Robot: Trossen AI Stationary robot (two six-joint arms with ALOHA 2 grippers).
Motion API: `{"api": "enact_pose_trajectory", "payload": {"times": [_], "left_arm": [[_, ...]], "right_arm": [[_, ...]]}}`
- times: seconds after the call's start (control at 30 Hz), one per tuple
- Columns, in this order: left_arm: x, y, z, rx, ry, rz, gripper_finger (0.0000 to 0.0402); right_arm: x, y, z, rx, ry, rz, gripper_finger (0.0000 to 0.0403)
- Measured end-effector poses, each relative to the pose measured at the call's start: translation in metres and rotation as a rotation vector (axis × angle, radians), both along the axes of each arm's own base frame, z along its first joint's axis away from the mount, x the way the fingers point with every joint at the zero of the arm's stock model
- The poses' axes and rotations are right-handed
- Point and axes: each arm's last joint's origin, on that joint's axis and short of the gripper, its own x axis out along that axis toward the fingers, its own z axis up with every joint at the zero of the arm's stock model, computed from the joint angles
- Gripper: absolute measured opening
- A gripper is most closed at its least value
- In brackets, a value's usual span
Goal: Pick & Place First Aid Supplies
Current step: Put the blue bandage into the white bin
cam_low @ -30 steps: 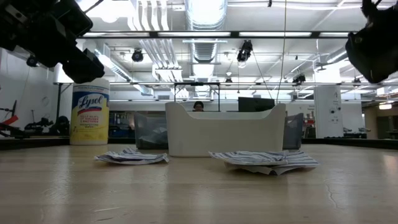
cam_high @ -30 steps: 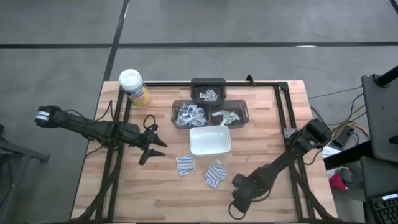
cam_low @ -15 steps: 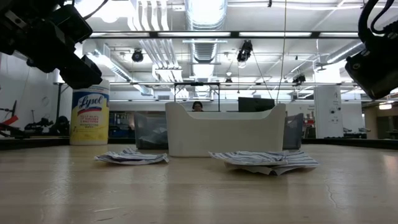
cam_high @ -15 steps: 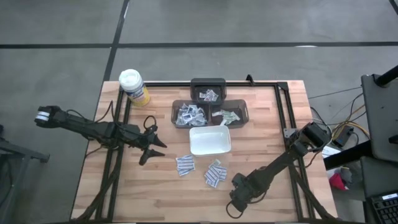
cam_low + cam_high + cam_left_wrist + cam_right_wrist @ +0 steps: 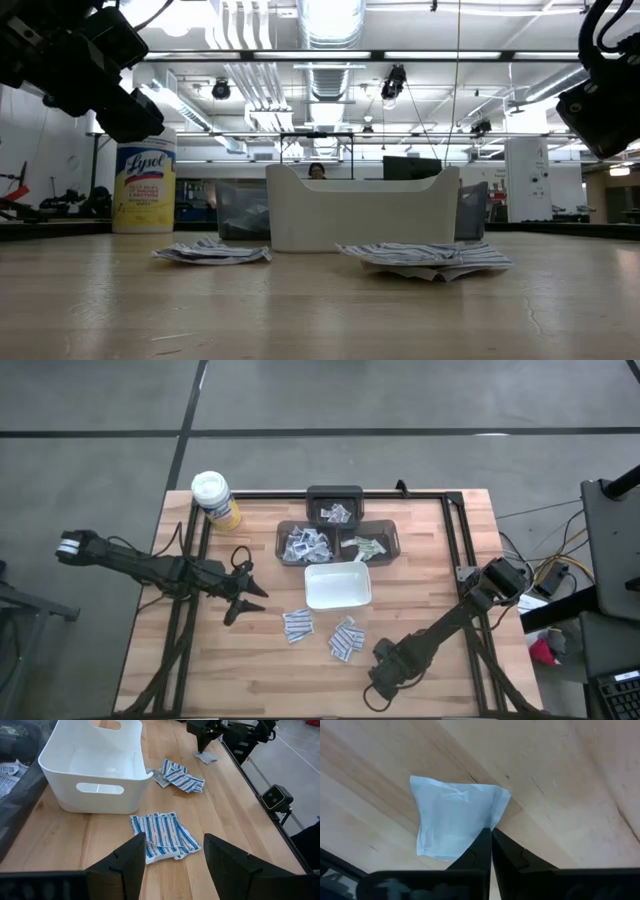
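A single white packet (image 5: 454, 820) lies on the wood near the table's near edge, and my right gripper (image 5: 490, 834) is shut on it from above. The left wrist view shows that gripper (image 5: 204, 747) and packet (image 5: 206, 757) farther off. Two loose heaps of blue-striped packets (image 5: 298, 625) (image 5: 343, 639) lie flat in front of the white tray (image 5: 337, 586). My left gripper (image 5: 245, 595) hangs open above the table's left part, left of the heaps and touching nothing. My right gripper pinches the white packet's edge (image 5: 489, 822) next to one corner, between its two fingertips. The fingers come from above, pointing steeply down. The rest of the packet lies flat on the table.
Three dark bins (image 5: 337, 505) (image 5: 305, 543) (image 5: 370, 543) holding packets stand behind the tray. A yellow canister (image 5: 215, 500) stands at the far left corner. Bare wood lies along the near edge and at the right.
My right gripper has sunk a little toward the table at the near edge and tipped more steeply downward. My left arm has kept still.
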Motion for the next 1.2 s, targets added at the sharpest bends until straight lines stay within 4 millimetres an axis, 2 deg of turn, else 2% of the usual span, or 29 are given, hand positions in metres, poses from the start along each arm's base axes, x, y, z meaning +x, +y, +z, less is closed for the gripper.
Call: {"api": "enact_pose_trajectory", "payload": {"times": [0.27,0.4,0.63,0.8,1.03,1.2], "left_arm": [[0.000,0.000,0.000,0.006,-0.001,-0.002,0.0197],[0.000,0.000,0.000,0.007,-0.002,-0.003,0.0197],[0.000,0.000,0.000,0.008,-0.002,-0.003,0.0197],[0.000,0.000,0.000,0.008,-0.002,-0.003,0.0197],[0.000,0.000,0.000,0.012,-0.002,-0.005,0.0197],[0.000,0.000,0.000,0.022,-0.004,-0.010,0.0197]], "right_arm": [[-0.005,-0.004,0.016,-0.006,-0.045,0.042,0.0008],[-0.007,-0.009,0.040,-0.007,-0.150,0.065,0.0008],[-0.012,-0.018,0.068,-0.071,-0.320,0.078,0.0008],[-0.009,-0.024,0.092,-0.181,-0.555,0.077,0.0008],[-0.001,-0.035,0.126,-0.465,-0.925,0.054,0.0008],[0.013,-0.051,0.136,-0.587,-1.007,0.025,0.0008]]}}
